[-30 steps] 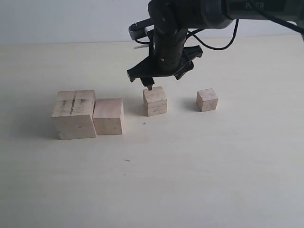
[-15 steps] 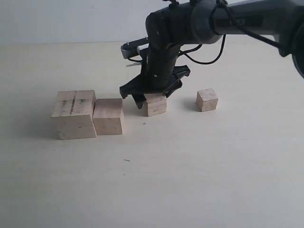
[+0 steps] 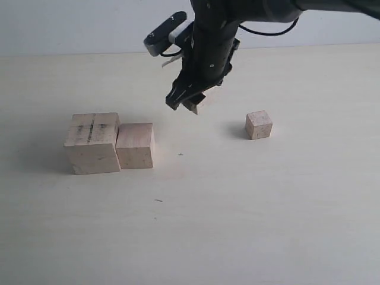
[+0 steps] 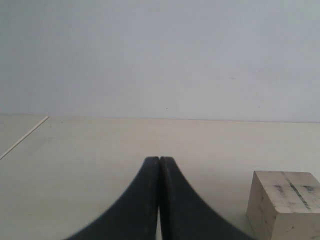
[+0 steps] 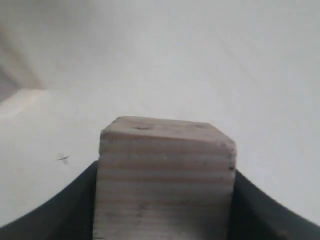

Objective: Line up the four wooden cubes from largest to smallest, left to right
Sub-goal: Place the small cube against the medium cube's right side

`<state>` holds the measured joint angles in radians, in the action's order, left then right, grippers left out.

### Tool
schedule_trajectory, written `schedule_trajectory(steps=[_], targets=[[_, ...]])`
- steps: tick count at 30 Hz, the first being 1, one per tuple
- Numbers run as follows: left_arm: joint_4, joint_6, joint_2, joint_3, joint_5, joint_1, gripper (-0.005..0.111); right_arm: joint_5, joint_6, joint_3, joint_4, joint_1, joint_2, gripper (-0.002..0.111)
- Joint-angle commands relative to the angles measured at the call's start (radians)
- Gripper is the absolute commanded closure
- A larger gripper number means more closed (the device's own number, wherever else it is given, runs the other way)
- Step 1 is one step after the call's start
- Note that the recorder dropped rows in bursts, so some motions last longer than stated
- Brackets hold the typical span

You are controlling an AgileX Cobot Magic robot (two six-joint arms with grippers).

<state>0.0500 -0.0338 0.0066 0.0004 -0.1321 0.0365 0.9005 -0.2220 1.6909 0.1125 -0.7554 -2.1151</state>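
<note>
As the third cube (image 5: 165,175) is gripped aloft by the right fingers (image 5: 70,215), placement just beside the second cube (image 3: 135,145) is needed.

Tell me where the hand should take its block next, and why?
Probably set it down just right of the medium block. The right hand has the held block in the air; the biggest block already sits against the medium one, and the smallest block stands farther right.

Largest cube (image 3: 92,143) left, touching second cube (image 3: 135,145).
</note>
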Motion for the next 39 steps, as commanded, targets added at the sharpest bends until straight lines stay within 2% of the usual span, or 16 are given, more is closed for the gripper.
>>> schedule_trajectory(steps=[1, 4, 10, 16, 22, 27, 39], targets=[[-0.006, -0.001, -0.007, 0.000, 0.002, 0.002, 0.104, 0.049, -0.547, 0.002, -0.307, -0.001, 0.010, 0.108], [-0.006, -0.001, -0.007, 0.000, 0.002, 0.002, 0.104, 0.135, -0.761, 0.002, -0.414, -0.001, -0.005, 0.108], [-0.006, -0.001, -0.007, 0.000, 0.002, 0.002, 0.104, 0.151, -0.753, 0.002, -0.384, 0.002, -0.050, 0.108], [-0.006, -0.001, -0.007, 0.000, 0.002, 0.002, 0.104, 0.166, -0.845, 0.002, -0.365, 0.000, -0.109, 0.108], [-0.006, -0.001, -0.007, 0.000, 0.002, 0.002, 0.104, 0.111, -0.948, 0.002, -0.392, 0.000, -0.150, 0.108], [-0.006, -0.001, -0.007, 0.000, 0.002, 0.002, 0.104, 0.020, -1.102, 0.002, -0.528, 0.000, -0.154, 0.108], [-0.006, -0.001, -0.007, 0.000, 0.002, 0.002, 0.104, -0.022, -1.154, 0.002, -0.498, 0.000, -0.176, 0.108]])
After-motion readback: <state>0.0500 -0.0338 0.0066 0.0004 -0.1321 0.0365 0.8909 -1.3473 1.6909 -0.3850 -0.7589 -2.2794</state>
